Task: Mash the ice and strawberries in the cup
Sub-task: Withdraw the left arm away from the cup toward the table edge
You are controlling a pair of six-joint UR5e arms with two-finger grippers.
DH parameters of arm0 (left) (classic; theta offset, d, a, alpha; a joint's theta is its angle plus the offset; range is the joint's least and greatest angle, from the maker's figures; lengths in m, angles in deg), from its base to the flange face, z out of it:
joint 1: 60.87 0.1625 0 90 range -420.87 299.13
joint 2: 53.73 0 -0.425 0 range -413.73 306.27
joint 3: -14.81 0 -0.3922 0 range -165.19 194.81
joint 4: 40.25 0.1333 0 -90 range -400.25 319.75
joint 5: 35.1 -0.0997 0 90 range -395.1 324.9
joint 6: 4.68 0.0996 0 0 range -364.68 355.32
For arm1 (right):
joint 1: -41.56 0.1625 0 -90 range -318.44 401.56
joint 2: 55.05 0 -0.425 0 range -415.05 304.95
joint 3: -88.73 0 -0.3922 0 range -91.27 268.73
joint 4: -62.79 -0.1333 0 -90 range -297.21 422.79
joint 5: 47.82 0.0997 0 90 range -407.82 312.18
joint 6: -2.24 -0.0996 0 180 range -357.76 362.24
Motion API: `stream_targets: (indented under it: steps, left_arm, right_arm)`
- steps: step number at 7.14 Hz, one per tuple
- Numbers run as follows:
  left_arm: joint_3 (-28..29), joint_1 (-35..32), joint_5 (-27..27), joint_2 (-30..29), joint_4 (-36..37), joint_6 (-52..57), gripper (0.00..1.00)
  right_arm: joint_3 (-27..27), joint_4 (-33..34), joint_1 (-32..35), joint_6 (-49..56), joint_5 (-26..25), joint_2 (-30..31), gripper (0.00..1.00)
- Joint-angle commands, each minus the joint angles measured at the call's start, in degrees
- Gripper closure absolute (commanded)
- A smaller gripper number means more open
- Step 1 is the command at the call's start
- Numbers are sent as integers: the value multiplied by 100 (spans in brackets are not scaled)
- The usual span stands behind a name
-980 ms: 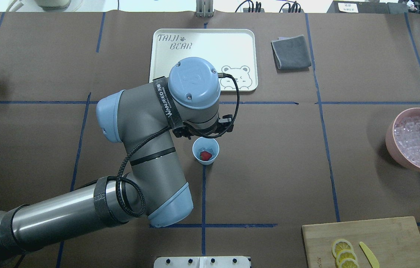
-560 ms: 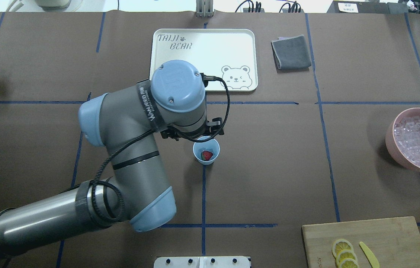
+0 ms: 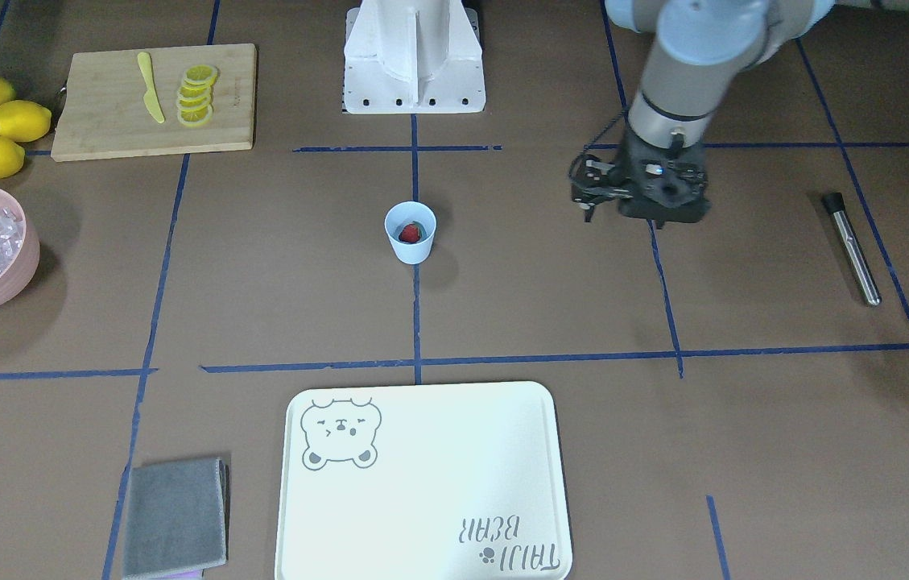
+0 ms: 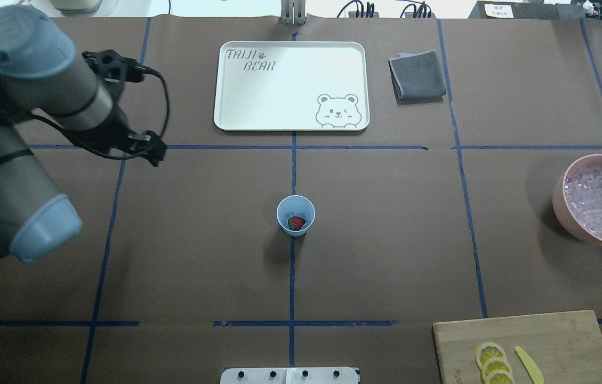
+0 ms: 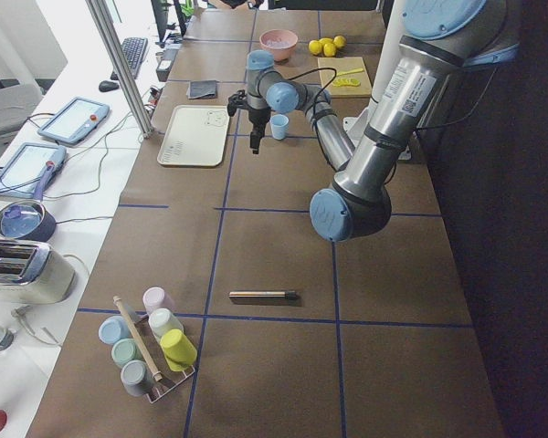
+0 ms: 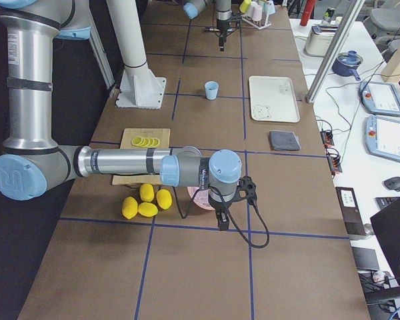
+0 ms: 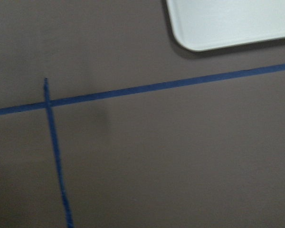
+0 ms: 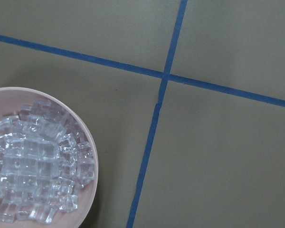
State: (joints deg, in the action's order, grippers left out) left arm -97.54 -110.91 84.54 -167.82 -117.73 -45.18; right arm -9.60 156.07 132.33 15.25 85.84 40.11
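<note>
Hovering upper right, our left pincer point(image 3: 621, 216), open or closed we cannot tell, may nudge the round rod point(image 3: 850, 246) rolling away.

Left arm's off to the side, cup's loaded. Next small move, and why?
Probably swing the left gripper toward its own left, above the metal rod with the black tip, ready to descend on it. The cup already holds the strawberry, nothing is seen in the gripper, and that rod, lying by itself, looks like the mashing tool.
</note>
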Motion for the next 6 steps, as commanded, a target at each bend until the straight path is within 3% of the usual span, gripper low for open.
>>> stream_targets:
  steps: [1, 3, 4, 5, 6]
  left_arm:
    - [38, -1651, 944, 1182, -21, 1994, 0]
    - [772, -3006, 1428, 1713, -21, 3786, 0]
    - [1011, -3194, 1561, 1958, -65, 4126, 0]
    - [1162, -3196, 1554, 2396, -692, 4121, 0]
    - [1520, -3188, 1562, 2774, -1768, 3851, 0]
  right_arm:
    - [16, 32, 98, -26, -68, -6, 0]
    - [16, 50, 108, -122, -173, 11, 1]
    - [16, 41, 108, -166, -174, 12, 1]
    - [7, 32, 108, -167, -165, 20, 1]
    - [7, 23, 108, -176, -165, 21, 1]
